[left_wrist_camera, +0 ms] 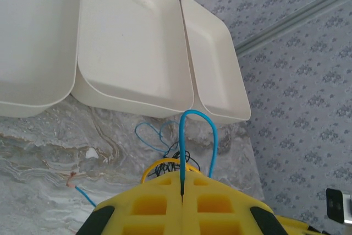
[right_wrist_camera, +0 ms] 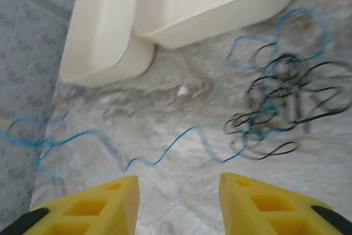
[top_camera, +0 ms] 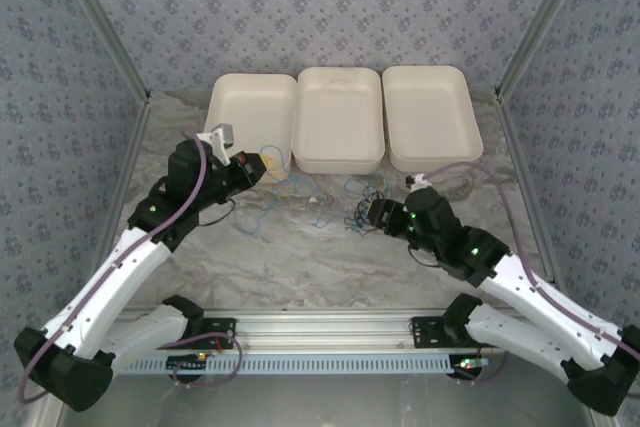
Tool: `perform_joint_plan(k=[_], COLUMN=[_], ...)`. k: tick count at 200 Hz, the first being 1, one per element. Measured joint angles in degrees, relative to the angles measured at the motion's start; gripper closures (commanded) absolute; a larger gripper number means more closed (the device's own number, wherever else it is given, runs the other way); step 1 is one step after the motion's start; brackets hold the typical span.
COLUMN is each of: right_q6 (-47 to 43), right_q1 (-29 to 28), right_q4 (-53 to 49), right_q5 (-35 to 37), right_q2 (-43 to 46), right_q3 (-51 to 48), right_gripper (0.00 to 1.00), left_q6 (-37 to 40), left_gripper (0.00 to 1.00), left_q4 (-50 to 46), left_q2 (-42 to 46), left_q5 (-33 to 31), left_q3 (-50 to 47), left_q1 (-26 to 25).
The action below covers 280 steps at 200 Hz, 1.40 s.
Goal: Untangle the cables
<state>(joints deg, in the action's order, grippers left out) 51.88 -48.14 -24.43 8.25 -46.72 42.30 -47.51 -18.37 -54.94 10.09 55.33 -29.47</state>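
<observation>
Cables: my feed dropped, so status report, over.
Left gripper shut on blue cable. Right gripper open, empty. Black-blue tangle unsorted. Path unobstructed.

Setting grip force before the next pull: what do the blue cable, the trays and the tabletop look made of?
The blue cable looks like thin plastic-sheathed wire: smooth, holding springy loops. The trays are probably moulded plastic: cream, matte, rounded corners. The tabletop is marble-patterned and faintly glossy; stone or printed laminate, I can't tell.

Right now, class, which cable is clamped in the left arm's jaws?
The blue cable that arches up out of the shut yellow jaws. The black cables lie loose in a tangle on the table, with no jaws on them.
</observation>
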Motion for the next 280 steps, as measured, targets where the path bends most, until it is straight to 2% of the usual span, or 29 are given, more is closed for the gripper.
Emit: perform_joint_plan(k=[31,63,75,116,136,177,203,217,233,244,252,280], right_q6=[-1.31,-4.63,-6.21,-12.57,-15.63,-18.78,-19.63,-20.17,-20.22,-20.46,-20.37,-19.78], right_q1=[-13.53,-20.65,-21.62,-22.51,-22.05,-20.06,-18.78,-17.88,-17.05,-16.7,-16.7,-17.31], right_q4=[11.54,22.03,24.35,27.5,28.26,31.34,31.85,32.5,33.44,33.92,34.21,34.56], right_q5=[2.36,4.92,6.29,15.47,18.49,19.17,19.47,19.43,19.39,19.28,19.08,18.95], right_q2=[-8.85,-20.68,-24.5,-32.72,-35.39,-42.25,-44.06,-44.09,-44.09,-44.15,-44.17,-43.98], right_q3=[-1.16,-0.59,0.28,5.42,7.48,8.98,9.92,10.45,11.08,11.41,11.54,11.3], right_gripper=[0.42,0.39,0.37,0.21,0.23,0.29,0.4,0.49,0.69,0.89,1.0,1.0], left_q6=[-0.76,-1.68,-2.03,-2.75,-3.06,-3.1,-3.13,-3.13,-3.13,-3.13,-3.13,-2.95], left_gripper=[1.0,1.0,1.0,1.0,1.0,1.0,1.0,1.0,1.0,1.0,1.0,1.0], left_q4=[0.66,1.36,1.68,1.75,1.77,1.75,1.75,1.75,1.75,1.75,1.73,0.96], left_q2=[-0.79,-0.85,-1.01,-1.11,-1.11,-1.11,-1.11,-1.11,-1.18,-1.44,-1.77,-3.69], left_q5=[-0.46,-0.68,-0.7,-1.07,-1.31,-1.97,-2.05,-2.19,-2.47,-2.86,-3.17,-4.61], left_q3=[-0.87,-0.94,-0.94,-0.94,-0.94,-0.94,-0.94,-0.94,-0.94,-0.92,-0.9,0.0], left_q1=[-1.46,-2.62,-2.97,-4.07,-4.87,-6.21,-6.23,-6.23,-6.21,-6.23,-6.23,-6.14])
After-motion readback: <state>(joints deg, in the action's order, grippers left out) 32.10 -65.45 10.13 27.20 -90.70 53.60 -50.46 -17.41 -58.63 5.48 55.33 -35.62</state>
